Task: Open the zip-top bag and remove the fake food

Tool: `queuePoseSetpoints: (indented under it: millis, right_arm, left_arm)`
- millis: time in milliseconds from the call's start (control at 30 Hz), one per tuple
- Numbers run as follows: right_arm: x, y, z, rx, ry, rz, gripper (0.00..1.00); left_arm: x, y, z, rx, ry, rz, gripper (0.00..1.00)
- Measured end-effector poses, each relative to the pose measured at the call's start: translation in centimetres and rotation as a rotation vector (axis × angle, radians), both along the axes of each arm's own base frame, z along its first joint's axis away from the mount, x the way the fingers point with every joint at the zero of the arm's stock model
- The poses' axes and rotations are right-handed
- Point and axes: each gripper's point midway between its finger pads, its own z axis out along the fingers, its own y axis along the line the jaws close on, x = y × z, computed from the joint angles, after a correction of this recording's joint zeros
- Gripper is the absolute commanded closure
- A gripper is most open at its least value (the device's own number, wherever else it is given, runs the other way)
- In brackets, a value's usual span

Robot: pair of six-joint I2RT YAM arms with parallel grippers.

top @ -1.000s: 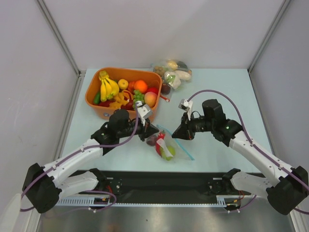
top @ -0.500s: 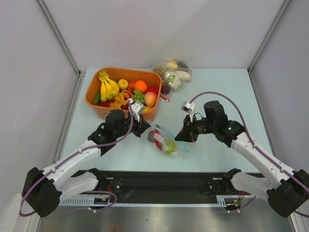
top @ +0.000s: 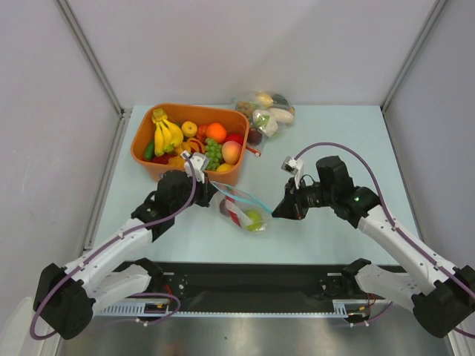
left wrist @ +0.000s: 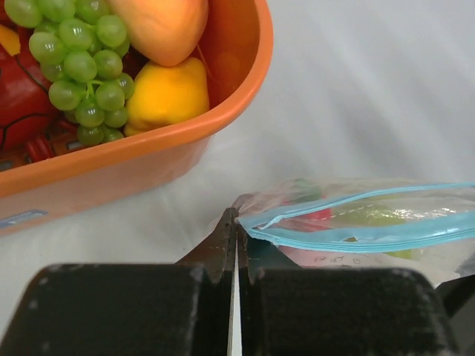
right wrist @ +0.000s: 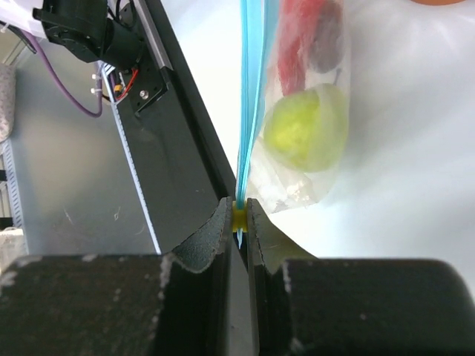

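i see the bag [top: 245, 210] beside the tub [left wrist: 111, 174], food [right wrist: 306, 133] inside, left gripper [left wrist: 236, 222] and right gripper [right wrist: 239, 215] each clamped on one end.

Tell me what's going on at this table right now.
Both arms hold the zip-top bag. The left gripper pinches one corner by its blue zip strip, beside the orange tub; the right gripper pinches the opposite end. The strip looks open, and the fake food, green, red and dark pieces, is inside.
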Motion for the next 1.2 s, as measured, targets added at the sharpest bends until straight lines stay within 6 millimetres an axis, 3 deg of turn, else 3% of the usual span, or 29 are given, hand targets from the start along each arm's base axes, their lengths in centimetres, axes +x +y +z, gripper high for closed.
queuePoseSetpoints:
  millis: [233, 367, 567, 800, 1000, 1200]
  right_arm:
    - [0.1, -0.4, -0.1, -0.015, -0.012, -0.019, 1.00]
    - [-0.1, -0.5, -0.1, -0.020, -0.005, -0.022, 0.74]
    - [-0.1, -0.4, 0.3, -0.014, 0.011, -0.031, 0.58]
    - [1.0, 1.4, 2.2, 0.031, -0.037, -0.012, 0.51]
    - [2.0, 2.9, 0.4, -0.008, -0.022, -0.012, 0.47]
    - [3.2, 3.3, 0.0, -0.016, -0.050, -0.040, 0.43]
  left_arm:
    - [-0.2, 0.3, -0.4, -0.015, 0.025, 0.016, 1.00]
    - [-0.5, -0.1, -0.4, -0.024, 0.021, -0.025, 1.00]
    - [-0.9, -1.4, -0.9, 0.004, -0.001, -0.114, 1.00]
    - [-3.0, -4.0, -2.4, 0.037, 0.025, -0.255, 1.00]
    - [-3.5, -4.5, -2.4, 0.043, 0.016, -0.293, 1.00]
    - [-3.6, -4.5, -2.3, 0.045, 0.013, -0.300, 1.00]
